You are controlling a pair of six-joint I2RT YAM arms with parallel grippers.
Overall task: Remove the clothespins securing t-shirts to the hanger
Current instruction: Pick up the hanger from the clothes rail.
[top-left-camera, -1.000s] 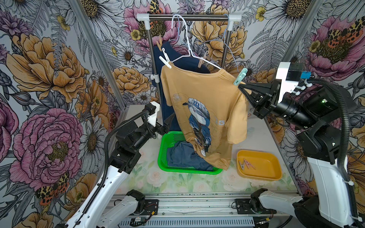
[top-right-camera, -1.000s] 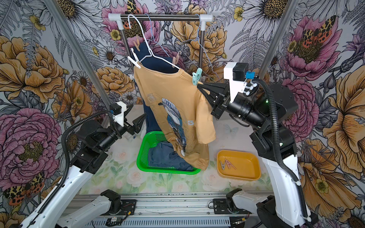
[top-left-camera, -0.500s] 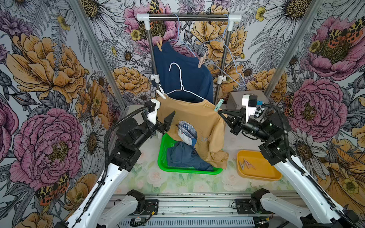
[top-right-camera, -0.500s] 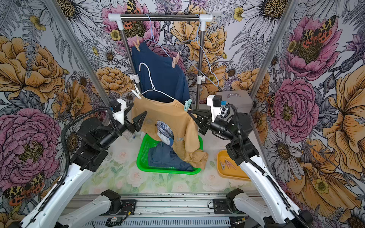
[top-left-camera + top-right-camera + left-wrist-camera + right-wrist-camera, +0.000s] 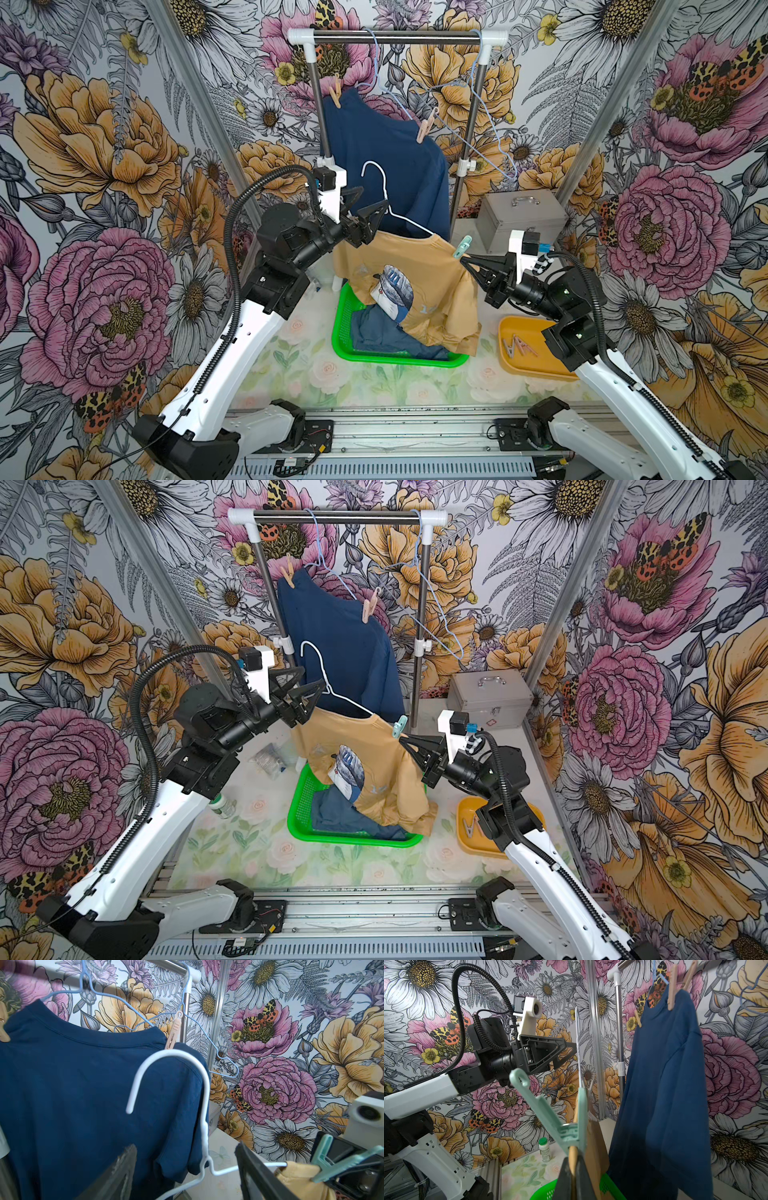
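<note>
A tan t-shirt (image 5: 432, 291) (image 5: 374, 762) hangs on a white hanger (image 5: 384, 195) (image 5: 172, 1057) that is off the rail, low over the basket. A mint clothespin (image 5: 462, 247) (image 5: 400, 726) (image 5: 550, 1113) clips its shoulder. Just below that pin, my right gripper (image 5: 463, 259) (image 5: 572, 1160) is shut on the tan shoulder edge. My left gripper (image 5: 372, 203) (image 5: 186, 1147) is open, its fingers either side of the hanger wire near the neck. A navy t-shirt (image 5: 386, 166) (image 5: 72, 1084) hangs on the rail with two peach clothespins (image 5: 335, 93) (image 5: 424, 129).
A green basket (image 5: 345, 353) below holds another navy shirt (image 5: 382, 332). A yellow tray (image 5: 536, 365) at the right holds several loose pins. A metal case (image 5: 519, 220) stands at the back right. An empty blue hanger (image 5: 490, 137) dangles from the rail (image 5: 395, 36). A small bottle (image 5: 222, 806) stands at the left.
My right gripper has pulled the tan shirt and its hanger down off the rail to just above the basket. My left gripper has risen to the hanger wire and narrowed slightly.
</note>
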